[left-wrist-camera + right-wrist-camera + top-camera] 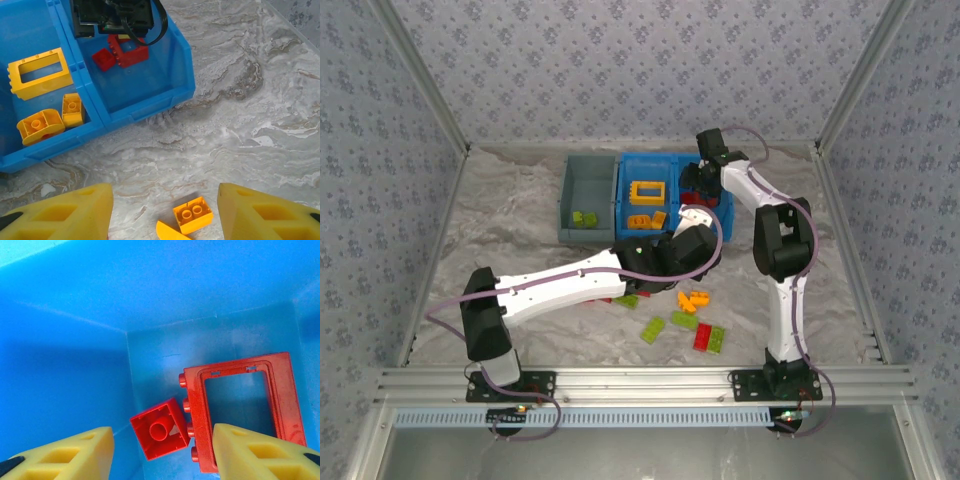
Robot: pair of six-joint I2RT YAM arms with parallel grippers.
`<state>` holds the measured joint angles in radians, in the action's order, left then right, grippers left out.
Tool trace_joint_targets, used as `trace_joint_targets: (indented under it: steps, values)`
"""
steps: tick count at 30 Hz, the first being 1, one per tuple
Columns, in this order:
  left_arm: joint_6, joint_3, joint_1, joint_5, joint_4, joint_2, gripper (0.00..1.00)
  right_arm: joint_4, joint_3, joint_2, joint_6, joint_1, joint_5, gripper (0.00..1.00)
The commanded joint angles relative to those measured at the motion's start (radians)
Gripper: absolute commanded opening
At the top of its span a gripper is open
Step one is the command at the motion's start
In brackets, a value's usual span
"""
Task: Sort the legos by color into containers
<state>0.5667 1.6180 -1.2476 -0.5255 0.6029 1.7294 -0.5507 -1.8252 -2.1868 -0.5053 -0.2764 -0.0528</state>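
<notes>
While my right claw hangs spread, empty, over red brick, left claw spread too: nudge toward four o'clock, centre orange brick, descend straight, pinch flat sides.

Enclosure with three walls papered in a pale blue-grey floral pattern, joined by slanting aluminium posts, around a table with a grey-white marbled surface, an aluminium rail along its near edge, under even, diffuse light.
</notes>
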Motion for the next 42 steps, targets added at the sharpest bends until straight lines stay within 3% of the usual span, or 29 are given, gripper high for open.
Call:
trace_joint_targets:
  steps: [1, 9, 14, 19, 24, 27, 33, 42]
  values:
    - [0.033, -0.033, -0.001, -0.037, 0.037, -0.077, 0.57, -0.018, 0.009, 0.109, 0.005, -0.004, 0.005, 0.55]
    - [0.150, -0.216, 0.002, -0.033, 0.070, -0.245, 0.56, -0.005, 0.135, 0.405, 0.040, -0.047, 0.065, 0.44]
    - [0.224, -0.343, 0.054, 0.057, 0.091, -0.350, 0.52, 0.022, 0.344, 0.672, 0.054, -0.115, 0.150, 0.38]
    - [0.324, -0.444, 0.138, 0.162, 0.181, -0.414, 0.51, 0.005, 0.596, 0.934, 0.063, -0.290, 0.258, 0.41]
    - [0.498, -0.561, 0.184, 0.296, 0.165, -0.404, 0.57, -0.002, 0.885, 1.136, -0.011, -0.562, 0.332, 0.45]
    - [0.579, -0.589, 0.185, 0.366, 0.091, -0.333, 0.58, 0.016, 1.004, 1.210, -0.055, -0.714, 0.364, 0.49]
    - [0.797, -0.664, 0.185, 0.450, -0.061, -0.223, 0.65, -0.032, 1.064, 1.241, -0.144, -0.884, 0.452, 0.49]
    - [0.869, -0.666, 0.184, 0.460, -0.102, -0.149, 0.70, -0.031, 1.082, 1.256, -0.174, -0.932, 0.516, 0.49]
